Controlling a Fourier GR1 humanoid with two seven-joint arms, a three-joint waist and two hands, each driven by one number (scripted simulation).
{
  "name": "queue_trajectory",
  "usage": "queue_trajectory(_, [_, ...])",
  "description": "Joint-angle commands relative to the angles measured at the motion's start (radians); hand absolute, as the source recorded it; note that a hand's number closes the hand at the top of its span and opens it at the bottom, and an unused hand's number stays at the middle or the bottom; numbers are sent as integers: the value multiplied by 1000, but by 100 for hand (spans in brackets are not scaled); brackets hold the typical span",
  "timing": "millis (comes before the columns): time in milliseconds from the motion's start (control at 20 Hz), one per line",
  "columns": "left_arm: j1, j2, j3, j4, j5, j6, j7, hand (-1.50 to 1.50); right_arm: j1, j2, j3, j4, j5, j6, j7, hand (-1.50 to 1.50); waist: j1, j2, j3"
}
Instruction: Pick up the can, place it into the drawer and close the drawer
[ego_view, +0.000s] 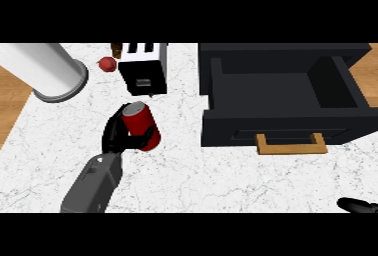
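Right now the can (140, 125) is held roughly upright over the white marble bench (221, 175), its long axis running roughly up and down the head view with a slight lean; its grey lid end points up, and its red body is below it. It sits left of the drawer (280, 100), well apart from it.

One can shows. One black drawer stands pulled open, with one tan handle (291, 144) on its front and a bare dark inside. One white and black toaster stands beyond the can, with one small red round thing (108, 63) just to its left. One big white cylinder (44, 70) with a grey rim lies at the far left corner of the bench.

Two hands show. The left hand (122, 137) comes up from the lower edge on a grey forearm; its black fingers curl round the can's lower half from both sides, grasping it. Only a black tip of the right hand (358, 205) shows at the lower right corner, and whether its fingers are spread or curled cannot be told.
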Motion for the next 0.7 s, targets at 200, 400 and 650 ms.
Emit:
queue_trajectory(200, [-54, -9, -53, -139, 2, 12, 150, 150, -47, -32, -6, -9, 11, -19, 68, -150, 16, -6, 1])
queue_trajectory(400, [-159, -39, -92, -167, -22, 97, 228, 150, -12, -13, -8, -57, 18, -23, 55, -150, 9, -5, 1])
queue_trajectory(650, [-199, -31, -147, -356, 4, 107, 436, 150, 22, 16, 12, -45, 46, -18, 4, -150, 14, -7, 1])
